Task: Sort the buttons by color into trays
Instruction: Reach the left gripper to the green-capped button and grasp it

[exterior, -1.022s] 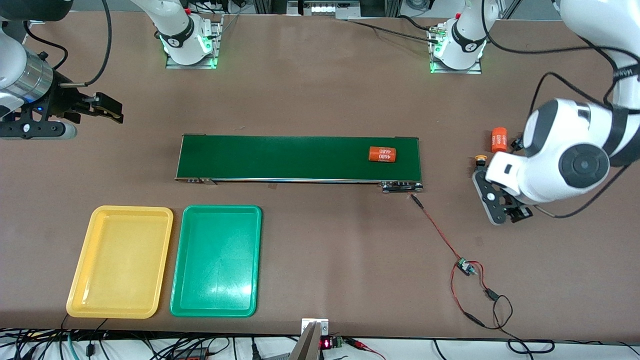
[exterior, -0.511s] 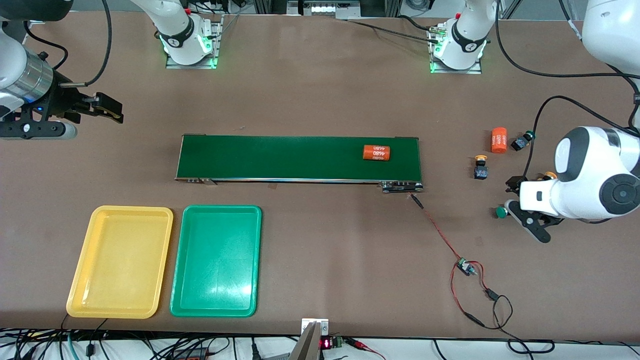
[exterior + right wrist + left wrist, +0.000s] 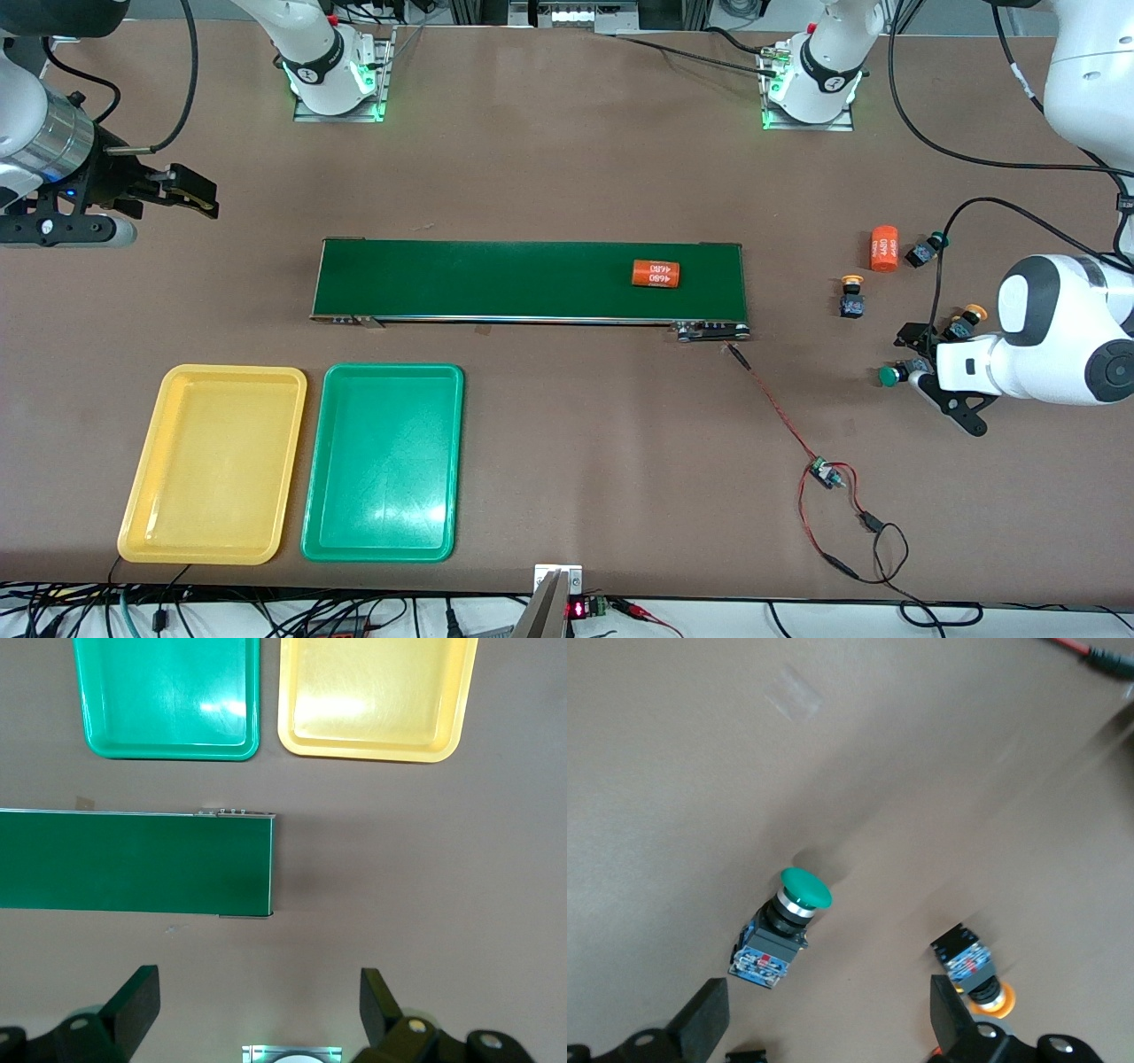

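Several buttons lie on the table past the belt's end, toward the left arm's end. One green button [image 3: 889, 376] [image 3: 784, 926] and one yellow-orange button [image 3: 967, 317] [image 3: 974, 976] lie on their sides. My left gripper [image 3: 921, 356] [image 3: 830, 1014] hovers open over the bare table between these two and holds nothing. Another yellow-orange button [image 3: 852, 297] and another green button [image 3: 921, 252] lie farther from the camera. The yellow tray [image 3: 177, 377] [image 3: 372, 753] and the green tray [image 3: 390, 369] [image 3: 168, 749] stand side by side with nothing in them. My right gripper [image 3: 197, 195] [image 3: 261, 1001] waits open over the right arm's end of the table.
A dark-green conveyor belt [image 3: 496, 279] [image 3: 133, 859] crosses the middle of the table and carries an orange cylinder [image 3: 656, 274]. A second orange cylinder [image 3: 883, 248] lies beside the farther green button. A red-and-black cable with a small board [image 3: 824, 472] runs from the belt's end toward the camera.
My left arm has swung toward its end of the table, uncovering the buttons, and its gripper now sits over two of them. The orange cylinder has travelled along the belt toward the right arm's end.
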Controlling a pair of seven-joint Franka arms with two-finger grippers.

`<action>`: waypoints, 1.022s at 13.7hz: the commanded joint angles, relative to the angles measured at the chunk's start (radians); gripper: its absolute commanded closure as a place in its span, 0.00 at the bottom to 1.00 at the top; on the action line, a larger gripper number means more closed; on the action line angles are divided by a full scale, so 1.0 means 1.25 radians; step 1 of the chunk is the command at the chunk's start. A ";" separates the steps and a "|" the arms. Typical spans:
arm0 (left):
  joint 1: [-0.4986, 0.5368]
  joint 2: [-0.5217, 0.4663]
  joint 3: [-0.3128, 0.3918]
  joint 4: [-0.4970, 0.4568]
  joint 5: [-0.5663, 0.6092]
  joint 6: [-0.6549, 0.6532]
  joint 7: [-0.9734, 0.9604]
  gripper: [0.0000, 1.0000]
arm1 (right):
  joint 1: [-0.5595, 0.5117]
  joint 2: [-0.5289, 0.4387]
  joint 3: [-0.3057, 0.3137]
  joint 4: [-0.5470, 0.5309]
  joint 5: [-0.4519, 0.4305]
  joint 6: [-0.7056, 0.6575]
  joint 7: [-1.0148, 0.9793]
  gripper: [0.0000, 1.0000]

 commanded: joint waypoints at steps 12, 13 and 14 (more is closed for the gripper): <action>0.049 0.088 -0.015 -0.002 -0.023 0.080 0.497 0.00 | 0.001 0.000 0.000 0.007 0.009 -0.005 0.005 0.00; 0.053 0.093 -0.015 0.001 -0.023 0.081 0.497 0.00 | 0.001 0.000 0.000 0.007 0.010 -0.005 0.005 0.00; 0.056 0.098 -0.015 0.001 -0.023 0.083 0.497 0.00 | 0.001 0.000 0.000 0.007 0.010 -0.005 0.005 0.00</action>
